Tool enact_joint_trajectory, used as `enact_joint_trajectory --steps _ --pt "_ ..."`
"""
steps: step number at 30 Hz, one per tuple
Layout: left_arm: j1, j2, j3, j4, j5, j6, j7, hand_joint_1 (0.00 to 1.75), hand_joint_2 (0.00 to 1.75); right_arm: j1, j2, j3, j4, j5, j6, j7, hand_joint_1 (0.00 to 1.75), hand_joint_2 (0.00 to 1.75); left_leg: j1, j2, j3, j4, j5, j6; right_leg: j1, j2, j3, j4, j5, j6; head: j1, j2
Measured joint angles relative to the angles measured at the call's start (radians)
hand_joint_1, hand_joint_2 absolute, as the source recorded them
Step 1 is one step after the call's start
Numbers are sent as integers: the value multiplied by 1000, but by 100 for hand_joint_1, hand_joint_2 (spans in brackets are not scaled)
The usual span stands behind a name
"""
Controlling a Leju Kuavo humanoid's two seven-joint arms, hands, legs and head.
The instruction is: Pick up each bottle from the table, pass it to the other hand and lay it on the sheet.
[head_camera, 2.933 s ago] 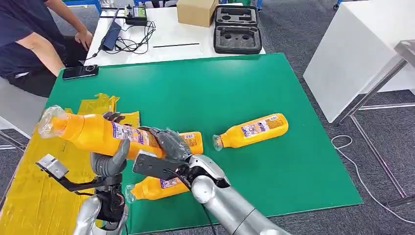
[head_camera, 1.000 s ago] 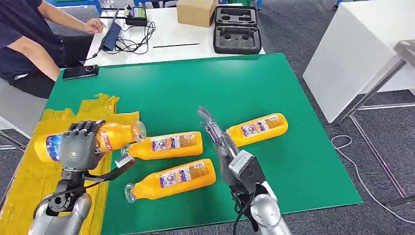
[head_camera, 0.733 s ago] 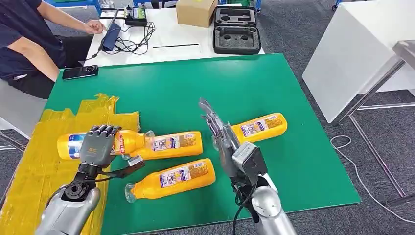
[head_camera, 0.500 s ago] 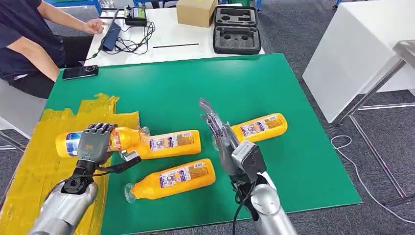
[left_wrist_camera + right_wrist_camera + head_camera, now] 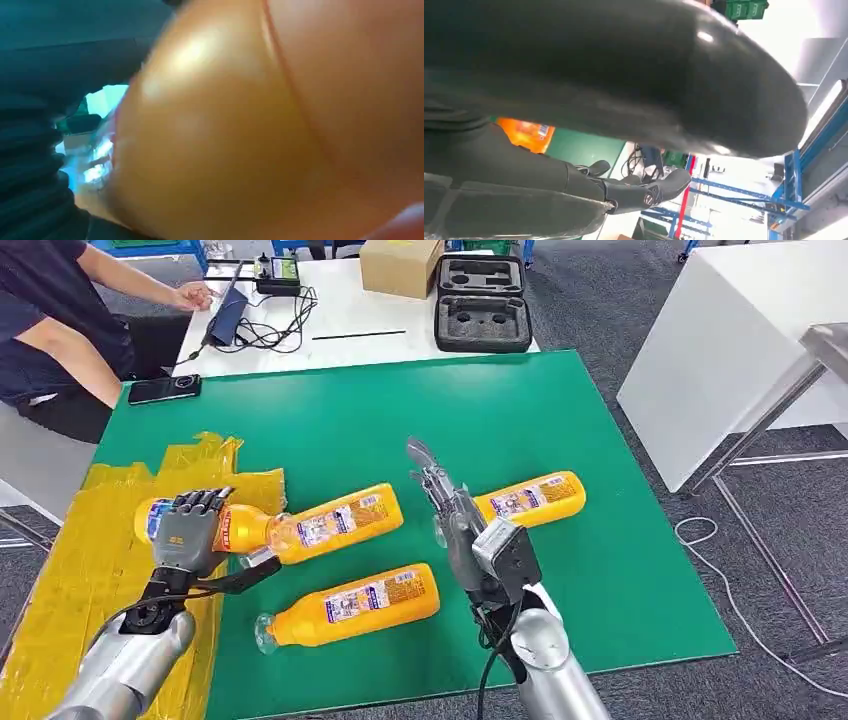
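My left hand (image 5: 188, 535) grips an orange bottle (image 5: 243, 527) by its middle, low over the yellow sheet (image 5: 80, 590) at the table's left edge. The bottle lies sideways, and its clear neck end meets a second orange bottle (image 5: 340, 522) lying at a slant on the green table (image 5: 350, 430). The held bottle (image 5: 240, 125) is pressed close in the left wrist view. A third bottle (image 5: 350, 602) lies nearer me, and a fourth (image 5: 530, 497) lies to the right. My right hand (image 5: 447, 508) hovers open, fingers stretched out, beside the fourth bottle's neck. Its dark fingers (image 5: 639, 192) and a patch of orange bottle (image 5: 526, 135) appear in the right wrist view.
A person sits at the far left by a black phone (image 5: 163, 387) on the table corner. Beyond lies a white table with cables (image 5: 270, 320), a cardboard box (image 5: 400, 262) and a black foam case (image 5: 484, 305). A white bench (image 5: 720, 350) stands to the right.
The bottle that both hands held went over to my left hand, which lowered it onto the sheet. Its neck nudged the second bottle, which turned. My right hand drew back to the right.
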Motion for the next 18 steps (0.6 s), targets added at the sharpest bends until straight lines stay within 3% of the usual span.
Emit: enact_joint_trajectory --steps 12,18 --pt "61 13 10 -22 181 -41 -130 0 0 1 -1 4 13 -8 -22 3 0 0 0 0 0 0 0 0 0 0 0 0 0 0 0 0" --pt "176 2 95 -192 358 -102 -185 0 0 11 19 9 13 33 0 22 0 0 0 2 -1 0 -1 -1 0 2 -2 0 -1 0 0 0"
